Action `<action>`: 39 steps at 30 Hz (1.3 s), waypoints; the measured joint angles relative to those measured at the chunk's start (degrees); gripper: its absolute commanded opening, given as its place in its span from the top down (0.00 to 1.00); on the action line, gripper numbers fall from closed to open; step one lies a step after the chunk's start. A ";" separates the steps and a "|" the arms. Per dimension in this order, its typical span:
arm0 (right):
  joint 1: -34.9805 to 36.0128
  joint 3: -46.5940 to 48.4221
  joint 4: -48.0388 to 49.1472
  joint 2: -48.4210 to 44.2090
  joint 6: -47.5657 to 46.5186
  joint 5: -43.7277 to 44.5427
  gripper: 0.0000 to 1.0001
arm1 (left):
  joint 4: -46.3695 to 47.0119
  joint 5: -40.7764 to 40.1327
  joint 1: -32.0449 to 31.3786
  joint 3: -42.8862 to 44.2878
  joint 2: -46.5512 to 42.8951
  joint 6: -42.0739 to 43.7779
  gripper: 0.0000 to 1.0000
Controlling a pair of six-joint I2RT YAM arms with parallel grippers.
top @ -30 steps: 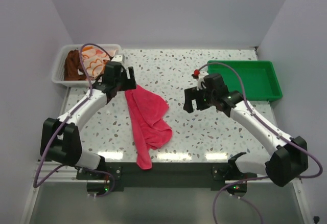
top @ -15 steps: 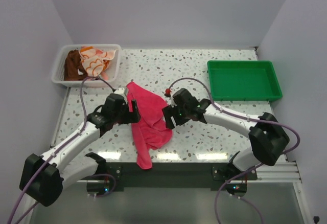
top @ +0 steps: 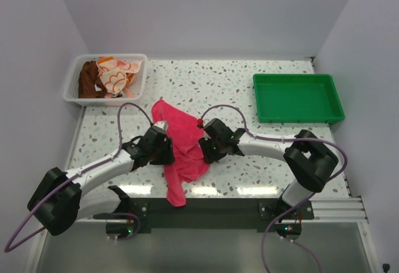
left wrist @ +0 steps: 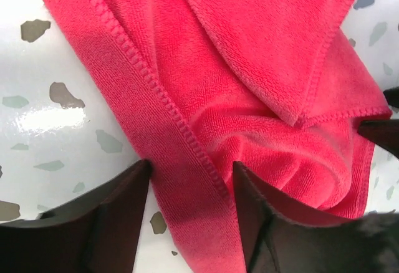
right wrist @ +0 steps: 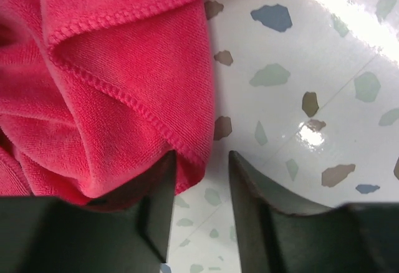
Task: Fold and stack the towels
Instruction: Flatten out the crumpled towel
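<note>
Top external view showed the left gripper (top: 166, 154) parted astride the left hem of the pink towel (top: 182, 137), which lay crumpled on the table (top: 249, 92). Soft, light and limp, it looked best pinched at its stitched hems. The right gripper (top: 206, 154) stood parted at its right corner, clamping nothing.

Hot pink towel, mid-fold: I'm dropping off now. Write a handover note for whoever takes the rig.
Left gripper: open, astride the left hem of the hot pink towel.
Right gripper: open at its right edge, nothing clamped.
Brown towel and orange flowered towel: crumpled in the white basket, far left.
Done: nothing folded or stacked.
Left: fold the pink towel, then the other two, stack.
</note>
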 measured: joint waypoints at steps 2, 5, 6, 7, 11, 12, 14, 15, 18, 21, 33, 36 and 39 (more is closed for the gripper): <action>0.07 -0.28 1.51 0.24 0.37 0.00 0.86 | 0.20 -0.55 -0.07 -0.20 0.28 -0.28 0.64; 0.11 -0.61 1.29 0.31 0.22 0.85 1.00 | 0.26 -1.29 -0.04 -0.52 0.44 -0.90 0.90; 0.13 -0.61 0.90 0.24 0.22 1.55 1.00 | 0.20 -1.40 -0.07 -0.52 0.50 -1.05 0.95; 0.13 -0.61 0.15 -0.15 0.13 2.73 1.00 | 0.13 -1.49 -0.07 -0.50 0.55 -1.05 0.99; 0.11 -0.59 -7.32 -5.31 0.07 8.55 1.00 | -1.31 -1.66 -0.07 -0.09 0.52 -0.98 1.00; 0.11 -0.59 -9.86 -7.48 0.33 10.19 1.00 | -2.03 -1.60 -0.07 0.24 0.52 -0.96 1.00; 0.11 -0.61 -15.04 -11.98 1.29 12.46 1.00 | -3.17 -1.20 -0.07 0.74 0.52 -0.92 1.00; 0.11 -0.87 -17.35 -14.14 2.32 12.90 1.00 | -3.69 -0.61 -0.04 0.85 0.50 -0.92 1.00; 0.11 -3.21 -22.75 -20.83 6.14 13.18 0.94 | -5.60 2.40 -0.07 0.87 0.26 -0.92 1.00; 0.11 -6.86 -27.34 -26.58 9.99 11.96 0.72 | -7.93 6.10 -0.11 0.81 -1.29 -0.92 1.00; -6.43 -1.22 -29.81 -26.12 7.17 13.44 0.47 | -18.01 8.87 -0.11 8.72 -7.78 0.50 0.33; -11.65 -0.04 -23.19 -20.20 4.63 12.20 0.47 | -16.72 7.32 -0.11 15.67 -3.52 2.27 0.37; -14.19 0.81 -16.79 -13.44 2.71 9.92 0.48 | -12.52 6.58 -0.11 20.92 3.28 4.37 0.46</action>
